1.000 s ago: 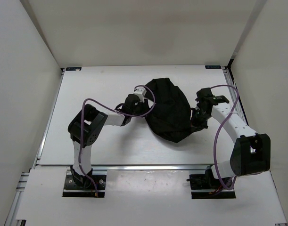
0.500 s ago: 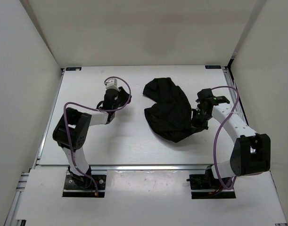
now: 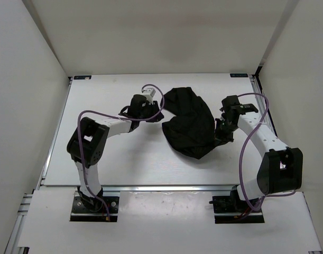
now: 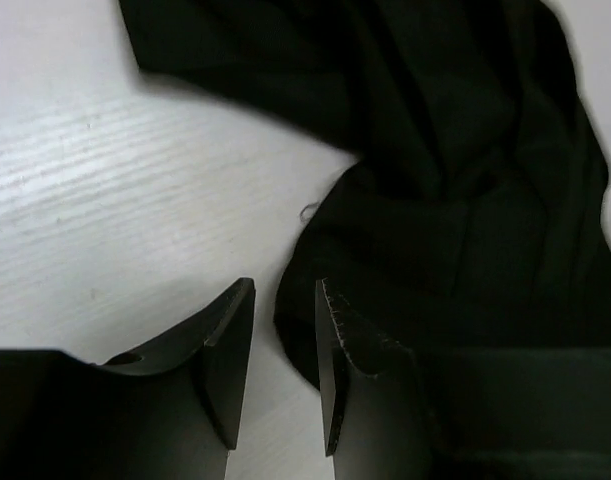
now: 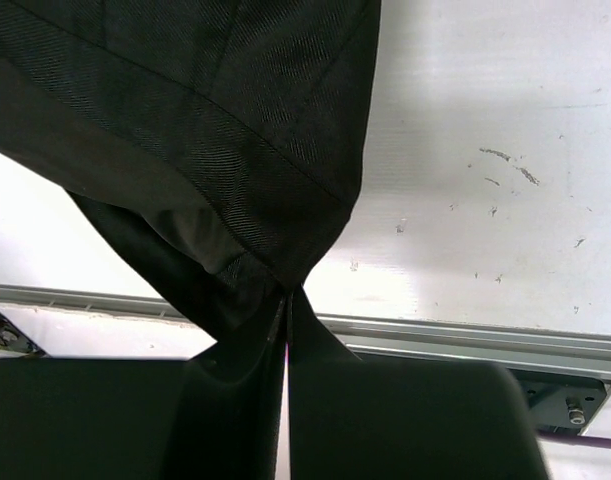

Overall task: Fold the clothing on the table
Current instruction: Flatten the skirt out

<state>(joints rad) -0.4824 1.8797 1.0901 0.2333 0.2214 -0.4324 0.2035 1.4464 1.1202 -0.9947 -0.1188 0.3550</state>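
Just one clothing [image 3: 190,123] lies on one table [image 3: 140,159].

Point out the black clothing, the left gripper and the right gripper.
clothing [image 3: 190,124]: top view, middle of the heap.
left gripper [image 4: 283,290]: left wrist view, gap between fingers.
right gripper [image 5: 287,300]: right wrist view, where fingers meet.
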